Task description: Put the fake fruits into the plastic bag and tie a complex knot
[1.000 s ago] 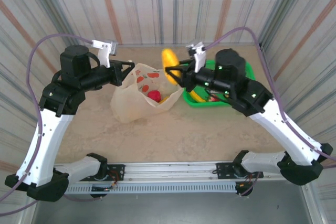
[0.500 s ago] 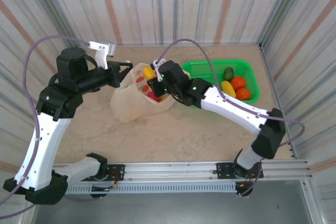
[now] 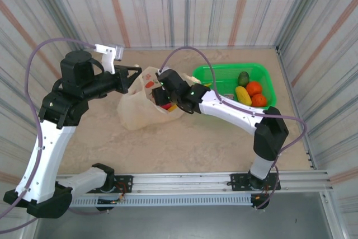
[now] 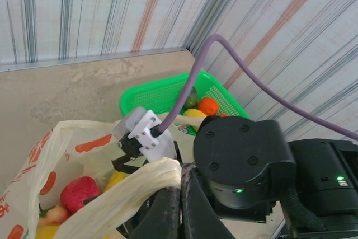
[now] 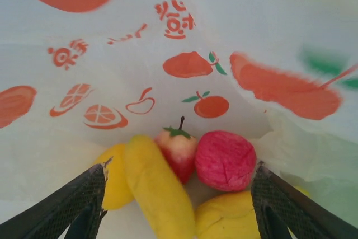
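the pale marbled table (image 3: 196, 144) fills the middle of the top view, with striped walls round it. the left arm (image 3: 50, 132) rises along the left side of the frame and bends towards the centre, and the right arm (image 3: 240, 116) stretches from the lower right up to the middle. the plastic bag (image 3: 134, 113) stands left of centre, its mouth open and its printed orange marks facing up. the left gripper (image 3: 137, 75) sits at the bag's upper left rim; in the left wrist view, at the bottom centre, its jaws are pressed together on the bag's rolled pale handle (image 4: 128, 194). the right gripper (image 3: 163, 96) reaches down into the bag's mouth; in the right wrist view its fingers (image 5: 72, 205) stand wide apart at the two lower corners of the frame, gripping nothing. the green basket (image 3: 218, 74) lies in the upper right of the top view, just beside the bag. at its right end lie a dark avocado (image 3: 244, 78), a yellow fruit (image 3: 242, 94) and two oranges (image 3: 254, 88), close together. inside the bag, in the lower middle of the right wrist view, a banana (image 5: 156, 188) rests loose between the spread fingers, touching a small apple (image 5: 178, 149) with a green leaf. a round pink-red fruit (image 5: 225, 159) lies against the apple's right side, and two more yellow fruits (image 5: 226, 219) sit at the lower left and bottom centre.
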`<action>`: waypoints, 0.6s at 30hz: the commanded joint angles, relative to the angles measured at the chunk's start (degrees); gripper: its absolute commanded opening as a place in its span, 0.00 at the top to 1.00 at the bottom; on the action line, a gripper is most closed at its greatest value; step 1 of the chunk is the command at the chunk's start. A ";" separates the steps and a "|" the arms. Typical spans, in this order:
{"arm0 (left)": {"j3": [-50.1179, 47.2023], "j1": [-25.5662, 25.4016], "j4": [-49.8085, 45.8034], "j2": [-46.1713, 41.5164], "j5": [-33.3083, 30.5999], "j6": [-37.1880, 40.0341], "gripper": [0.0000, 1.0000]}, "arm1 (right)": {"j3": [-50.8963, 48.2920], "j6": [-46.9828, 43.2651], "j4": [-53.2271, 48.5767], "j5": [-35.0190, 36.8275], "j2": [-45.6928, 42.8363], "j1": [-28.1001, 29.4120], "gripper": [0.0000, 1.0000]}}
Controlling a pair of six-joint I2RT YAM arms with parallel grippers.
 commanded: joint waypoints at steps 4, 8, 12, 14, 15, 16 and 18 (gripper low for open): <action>-0.49 -0.30 0.23 -0.44 -1.01 0.87 1.00 | -1.16 1.63 0.32 -2.27 -10.67 -0.61 0.51; -0.42 -0.25 0.11 -0.36 -0.92 0.71 1.00 | -1.67 2.31 0.28 -6.94 -15.00 -0.86 0.75; -0.29 -0.24 0.00 -0.38 -0.87 0.75 1.00 | -0.72 2.35 -0.25 -13.43 -17.96 -0.76 0.98; -0.28 -0.24 -0.06 -0.30 -0.95 0.80 1.00 | 0.52 2.31 -0.53 -18.94 -18.63 -0.84 0.99; -0.26 -0.24 -0.13 -0.31 -0.95 0.77 1.00 | 1.41 2.31 -0.90 -21.88 -18.75 -0.84 1.00; -0.29 -0.22 -0.08 -0.34 -0.94 0.79 1.00 | 1.92 2.34 -0.85 -24.06 -18.92 -0.84 1.00; -0.42 -0.28 -0.13 -0.27 -1.08 0.85 1.00 | 2.57 2.60 -0.29 -28.01 -19.82 -0.84 1.00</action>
